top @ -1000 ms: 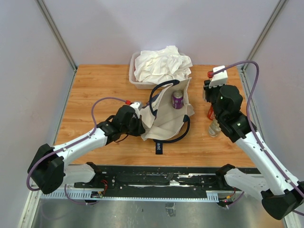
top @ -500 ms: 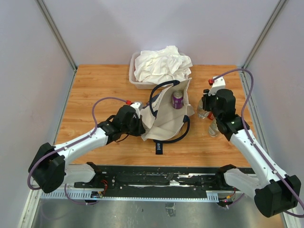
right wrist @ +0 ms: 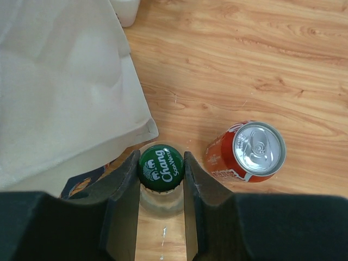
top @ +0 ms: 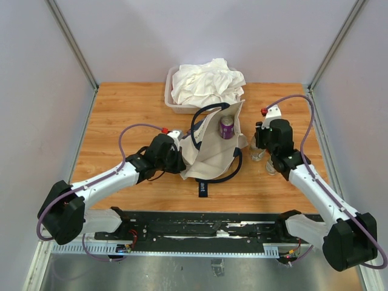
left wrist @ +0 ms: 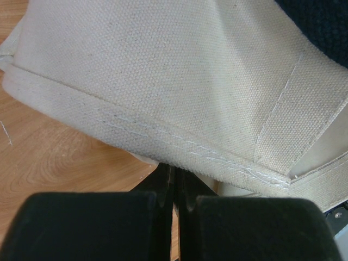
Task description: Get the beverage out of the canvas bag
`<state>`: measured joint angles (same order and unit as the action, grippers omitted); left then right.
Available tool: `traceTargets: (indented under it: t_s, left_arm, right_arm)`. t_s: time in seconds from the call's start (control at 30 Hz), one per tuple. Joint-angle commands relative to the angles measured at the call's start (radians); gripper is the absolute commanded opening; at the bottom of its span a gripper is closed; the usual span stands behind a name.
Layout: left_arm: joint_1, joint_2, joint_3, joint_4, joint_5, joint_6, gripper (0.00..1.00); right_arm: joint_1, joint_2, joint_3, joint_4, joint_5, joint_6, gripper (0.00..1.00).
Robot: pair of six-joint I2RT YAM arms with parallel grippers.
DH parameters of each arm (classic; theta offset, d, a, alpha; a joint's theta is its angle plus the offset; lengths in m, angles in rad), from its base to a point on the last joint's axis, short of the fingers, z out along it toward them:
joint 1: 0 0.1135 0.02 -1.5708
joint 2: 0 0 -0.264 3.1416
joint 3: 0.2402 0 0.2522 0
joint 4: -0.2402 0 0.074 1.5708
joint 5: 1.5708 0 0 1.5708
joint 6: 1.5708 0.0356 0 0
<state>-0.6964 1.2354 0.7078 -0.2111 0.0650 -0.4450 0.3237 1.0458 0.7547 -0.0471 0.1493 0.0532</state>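
Observation:
The cream canvas bag [top: 209,154] lies in the middle of the table with its mouth facing up. A purple can [top: 227,127] stands in that mouth. My left gripper [top: 180,159] is shut at the bag's left hem [left wrist: 163,70]. In the left wrist view its tips [left wrist: 174,166] sit under the hem, and no cloth shows between them. My right gripper [top: 259,145] is just right of the bag. It is shut on the green cap of a glass soda-water bottle [right wrist: 160,167], with one finger [right wrist: 122,190] on each side.
A red can [right wrist: 247,152] stands right of the held bottle. Another glass bottle [top: 271,167] stands nearer, under my right arm. A clear tub [top: 171,103] heaped with white cloth [top: 206,82] stands behind the bag. Grey walls close in both table sides.
My right arm has come down and toward the bag with the bottle in its grip, and it now covers the red can in the top view. My left arm has not moved.

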Motion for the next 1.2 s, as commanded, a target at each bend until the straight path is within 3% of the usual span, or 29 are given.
traceTargets:
  t_s: [0.0,0.23,0.47,0.5,0.73,0.83,1.03,1.17]
  left_arm:
    - [-0.011,0.019,0.015,-0.007,0.027,0.006,0.00]
    - [-0.012,0.013,0.011,-0.010,0.024,0.004,0.01]
    - [-0.011,0.007,0.005,-0.012,0.027,0.000,0.01]
    - [-0.011,0.006,0.004,-0.011,0.027,0.001,0.00]
    - [-0.011,0.005,0.006,-0.013,0.032,0.005,0.00]
    - [-0.011,0.002,0.007,-0.015,0.031,0.006,0.00]
    - [-0.011,-0.007,0.009,-0.014,0.028,0.006,0.01]
    - [-0.011,-0.018,0.009,-0.012,0.027,0.005,0.00]
  right_arm:
    - [-0.025,0.000,-0.033,0.201,0.011,0.017,0.01]
    - [-0.046,0.013,-0.130,0.339,0.008,0.043,0.01]
    - [-0.051,-0.003,-0.156,0.323,0.025,0.067,0.03]
    - [-0.051,-0.009,-0.154,0.314,0.026,0.067,0.07]
    - [-0.052,-0.054,-0.144,0.274,-0.006,0.041,0.64]
    - [-0.050,-0.069,-0.121,0.258,-0.016,0.037,0.75]
    - [-0.006,-0.095,0.019,0.161,-0.029,-0.016,0.73]
    - [0.140,-0.068,0.178,0.091,0.015,-0.108,0.61]
